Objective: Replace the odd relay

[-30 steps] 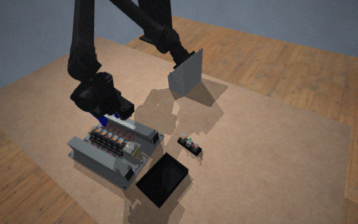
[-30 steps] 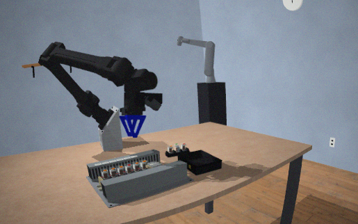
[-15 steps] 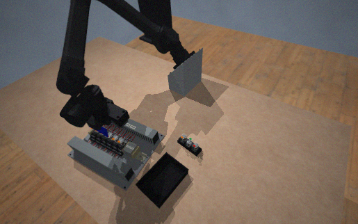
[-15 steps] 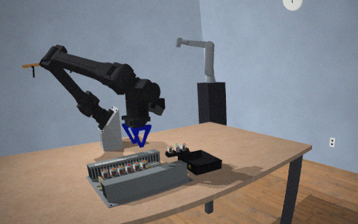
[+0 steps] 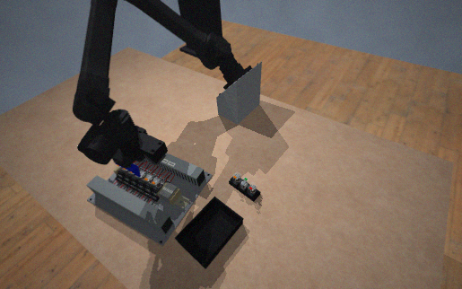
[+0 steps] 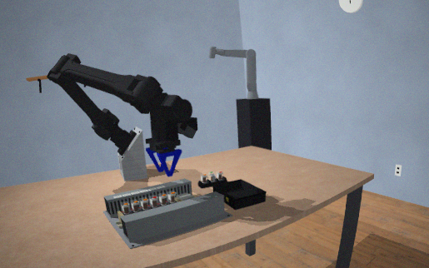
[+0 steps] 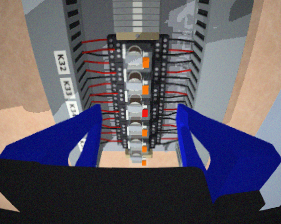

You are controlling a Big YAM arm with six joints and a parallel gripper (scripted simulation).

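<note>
Right, the relay with the red button [image 6: 154, 201] [image 7: 136, 108] sits in the row on the rack [image 5: 122, 207] [image 6: 172, 222], and the five others beside it all have orange buttons; in the wrist view it is third from the top, with two above and three below. Its button lies on the same side as theirs. Above the row I have my gripper [image 6: 165, 171] [image 7: 139, 111] pointing down, its blue fingers standing well apart with nothing between them, clear of the relays. Near the rack is the black tray [image 5: 210, 233] [image 6: 242, 199], and I see nothing lying in it. Beside that, a small black holder [image 5: 243, 192] [image 6: 206, 184] carries three spares, their buttons orange, green and red. Farther out, the arm's pale angled mount [image 5: 242, 96] [image 6: 133, 164] stands on the table [image 5: 355, 202] [image 6: 292, 171].
</note>
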